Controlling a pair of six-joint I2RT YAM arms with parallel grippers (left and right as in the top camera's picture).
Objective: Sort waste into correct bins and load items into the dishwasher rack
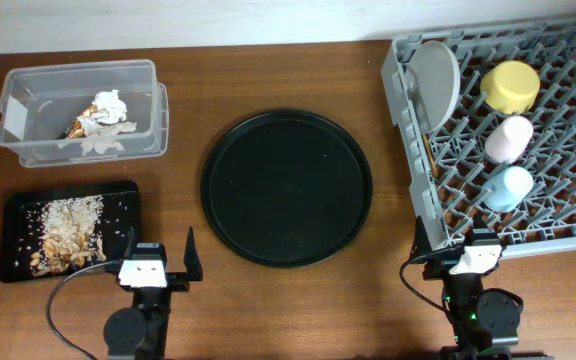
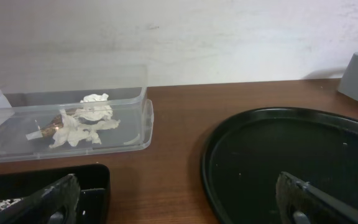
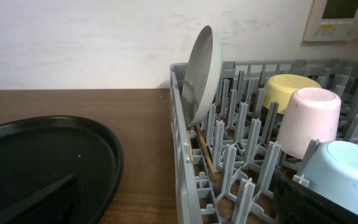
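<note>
tub [image 1: 38, 110] behind shallow tray [image 1: 118, 200], left; round tray [image 1: 286, 187] middle; rack [image 1: 568, 210] right, holding plate [image 1: 434, 80], bowl [image 1: 510, 86], cups [image 1: 508, 138].

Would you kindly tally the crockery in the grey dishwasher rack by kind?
Plates: 1, the grey plate
Bowls: 1, the yellow bowl
Cups: 2, the pink cup and the light-blue cup
Total: 4 pieces, all in the rack
</note>
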